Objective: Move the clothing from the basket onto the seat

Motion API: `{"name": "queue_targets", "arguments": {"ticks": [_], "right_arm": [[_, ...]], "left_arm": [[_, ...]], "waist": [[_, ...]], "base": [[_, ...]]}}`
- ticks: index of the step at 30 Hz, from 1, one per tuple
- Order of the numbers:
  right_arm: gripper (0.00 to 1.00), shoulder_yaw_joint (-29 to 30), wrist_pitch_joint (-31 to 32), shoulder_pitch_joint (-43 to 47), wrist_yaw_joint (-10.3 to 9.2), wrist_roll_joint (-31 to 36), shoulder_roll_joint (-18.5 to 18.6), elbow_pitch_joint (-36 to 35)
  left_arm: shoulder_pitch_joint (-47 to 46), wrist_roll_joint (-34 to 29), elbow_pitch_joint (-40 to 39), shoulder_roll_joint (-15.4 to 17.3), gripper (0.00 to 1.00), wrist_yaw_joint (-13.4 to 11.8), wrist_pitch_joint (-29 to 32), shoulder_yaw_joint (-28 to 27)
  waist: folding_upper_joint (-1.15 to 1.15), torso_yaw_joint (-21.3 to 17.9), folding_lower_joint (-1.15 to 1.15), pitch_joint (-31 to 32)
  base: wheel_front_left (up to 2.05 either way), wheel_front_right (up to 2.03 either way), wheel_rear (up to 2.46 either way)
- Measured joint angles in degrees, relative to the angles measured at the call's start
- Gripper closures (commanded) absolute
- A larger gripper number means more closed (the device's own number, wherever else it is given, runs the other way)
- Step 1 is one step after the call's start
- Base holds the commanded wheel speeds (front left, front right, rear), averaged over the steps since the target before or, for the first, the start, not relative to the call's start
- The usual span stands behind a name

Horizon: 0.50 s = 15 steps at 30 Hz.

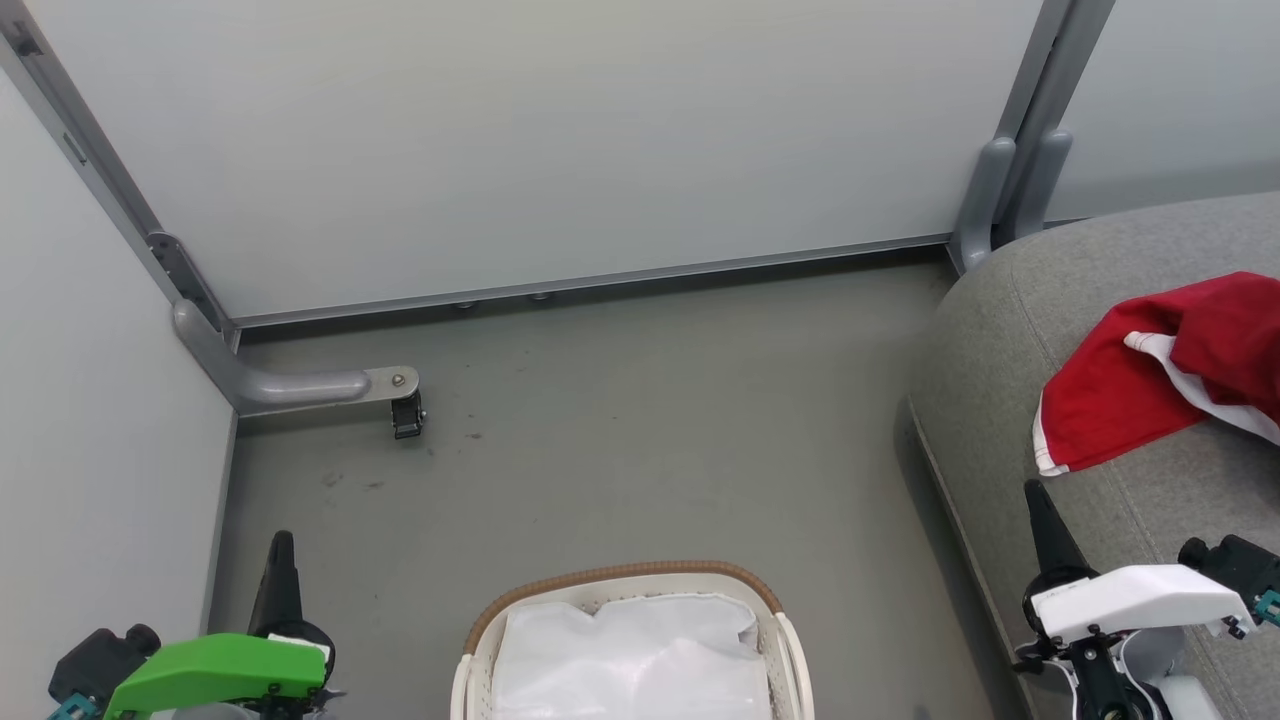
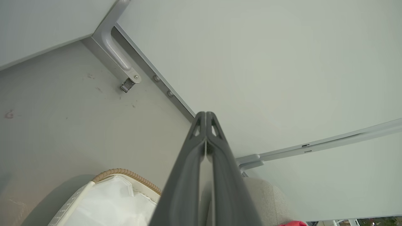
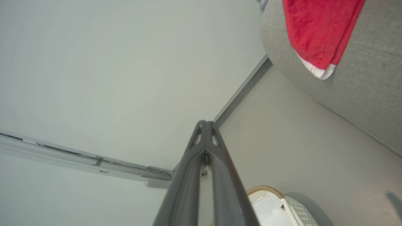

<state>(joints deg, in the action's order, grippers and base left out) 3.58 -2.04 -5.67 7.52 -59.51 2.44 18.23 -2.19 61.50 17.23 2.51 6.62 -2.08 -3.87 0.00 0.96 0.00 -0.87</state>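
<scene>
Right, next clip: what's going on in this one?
Nothing is being handled at the moment. The red clothing lies draped on the grey seat at the robot's right. The basket sits on the floor in front of the robot, and the part of it in view holds just its white liner. The left gripper and the right gripper are both shut and empty, on either side of the basket.

1. Head view: high, facing down at grey floor (image 1: 650, 450); oval off-white perforated basket, brown woven rim (image 1: 620, 574), at 6 o'clock; grey fabric cushion seat (image 1: 1000, 330) at 3 o'clock.
2. Left wrist view: low, basket close at 7 o'clock.
3. Right wrist view: low, basket at 5 o'clock, seat at 1 o'clock.
4. All share basket, seat.
</scene>
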Motion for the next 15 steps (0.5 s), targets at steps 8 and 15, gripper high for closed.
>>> {"name": "queue_targets", "arguments": {"ticks": [8, 15], "right_arm": [[1.0, 0.45, 1.15, -0.01, 0.0, -4.81, 0.05, -0.59], [1.0, 0.81, 2.24, -0.02, 0.0, -8.73, 0.08, -1.09]], "left_arm": [[-0.57, 4.46, -0.35, 0.01, 1.0, 0.03, 1.13, -0.35], [-0.94, 8.15, -0.67, 0.03, 1.0, 0.18, 2.3, -0.73]], "waist": [[0.0, -0.11, 0.0, 0.08], [0.0, -0.21, 0.0, 0.15]], "base": [[0.0, 0.0, 0.0], [0.0, 0.0, 0.0]]}}
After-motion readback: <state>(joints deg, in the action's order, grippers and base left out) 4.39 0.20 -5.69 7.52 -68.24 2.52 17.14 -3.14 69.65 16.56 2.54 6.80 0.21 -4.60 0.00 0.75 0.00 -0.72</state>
